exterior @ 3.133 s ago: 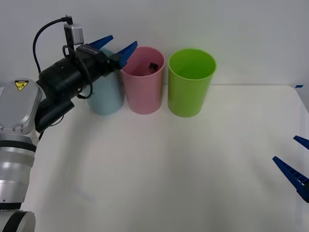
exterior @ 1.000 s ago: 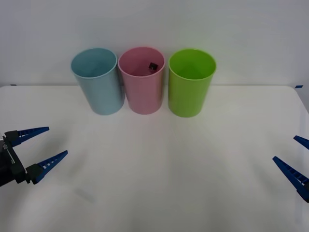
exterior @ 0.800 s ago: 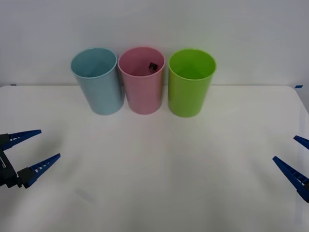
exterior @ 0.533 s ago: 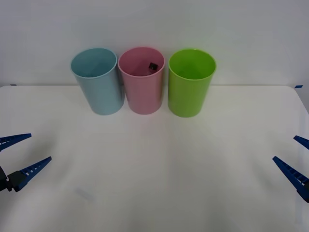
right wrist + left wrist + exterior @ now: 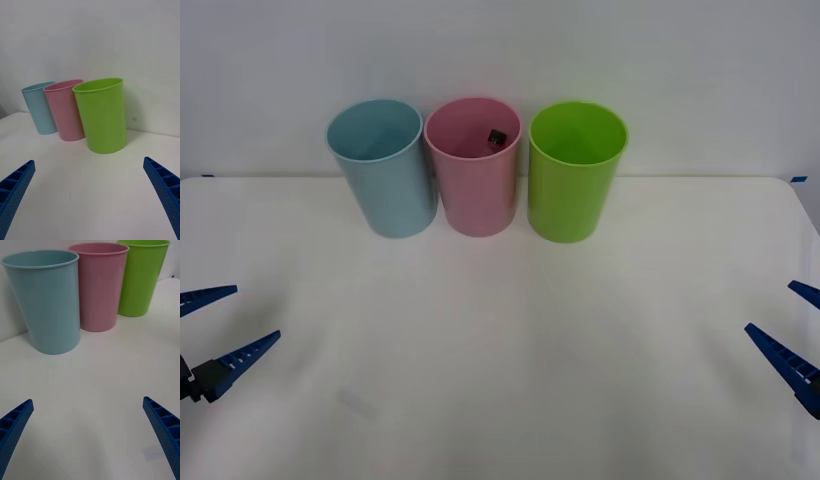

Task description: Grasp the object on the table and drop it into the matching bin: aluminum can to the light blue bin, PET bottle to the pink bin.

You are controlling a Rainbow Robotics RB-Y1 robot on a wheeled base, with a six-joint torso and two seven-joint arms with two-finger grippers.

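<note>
1. Resting inside the pink bin (image 5: 475, 190), the PET bottle (image 5: 496, 137) shows its black cap near the rim; the drop looks done.
2. Left claw (image 5: 210, 330) hangs released and empty at the surface (image 5: 510, 340) edge, right claw (image 5: 795, 335) likewise spread.
3. Next move: likely none but parking.

Between my left gripper (image 5: 215, 327) and my right gripper (image 5: 792, 335), both spread wide at the near edges, the table (image 5: 510, 340) lies bare. At the far edge, light blue bin (image 5: 383, 170), pink bin (image 5: 475, 168) and lime green bin (image 5: 574, 172) stand nearly touching.
</note>
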